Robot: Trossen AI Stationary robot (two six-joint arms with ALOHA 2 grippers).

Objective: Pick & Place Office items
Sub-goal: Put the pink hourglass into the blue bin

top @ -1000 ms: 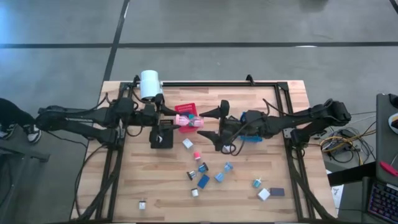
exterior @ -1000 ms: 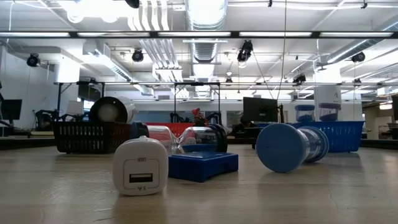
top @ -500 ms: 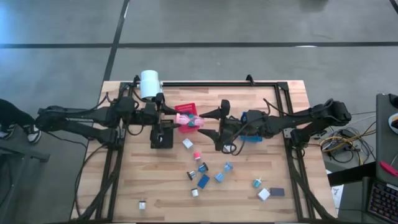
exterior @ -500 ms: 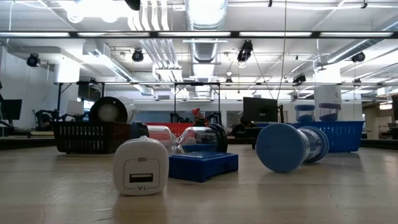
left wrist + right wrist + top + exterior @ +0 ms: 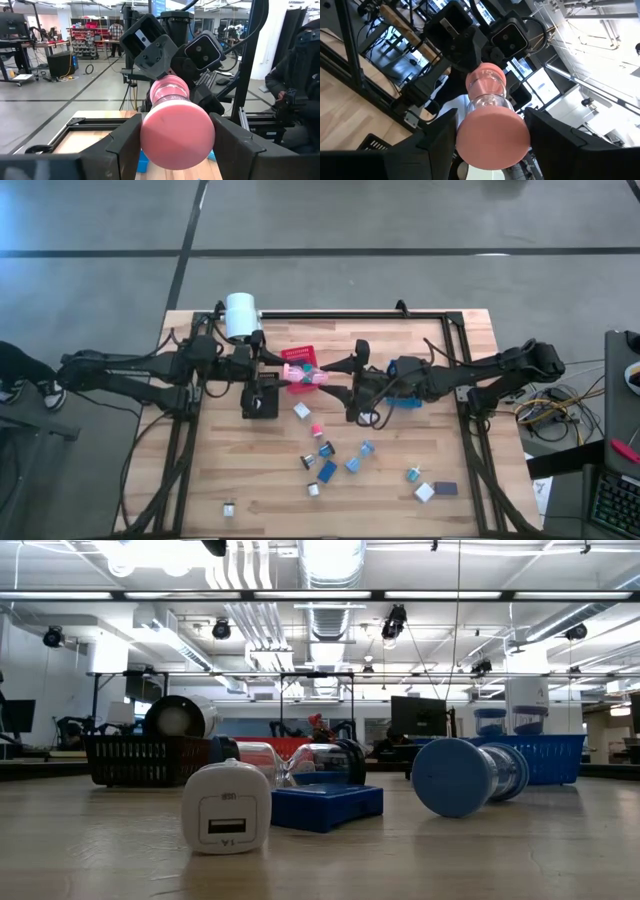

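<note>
Seen from overhead: a light wooden slatted table (image 5: 250,480) with a dark frame, and two dark arms reaching in from either side to meet near its far middle.

At the far left corner, a big white cylinder (image 5: 240,315), lying on its side. Below the meeting point, three slotted bins: red (image 5: 300,355) under the joined grippers, black (image 5: 260,402) just beside the left arm, blue (image 5: 405,400) partly hidden under the right arm.

Between the arms, lifted above the red bin and lying level — a clear-bodied timer with pink end caps (image 5: 303,373). Left gripper (image 5: 283,370) clamped on one pink cap; in its wrist view that cap (image 5: 172,125) sits pressed between the two dark fingers (image 5: 122,145). Right gripper (image 5: 335,378) at the opposite cap, its fingers spread to either side and not visibly clamped; in its own wrist view the cap (image 5: 490,130) fills the space between them.

Loose on the near half of the table, well apart from both grippers, the remaining office items:
- a white block (image 5: 301,411) and a pink piece (image 5: 316,428) nearest the bins
- a flat blue block (image 5: 327,471) in a small cluster of blue and white bits
- a white block (image 5: 424,493) touching or just beside a dark flat piece (image 5: 446,488), toward the right
- a tiny white piece (image 5: 229,507) alone near the front left

From table height: a white plug-shaped block with a port (image 5: 226,808), a flat blue piece (image 5: 326,805) behind it, a blue-capped timer (image 5: 468,776) lying on its side.
</note>
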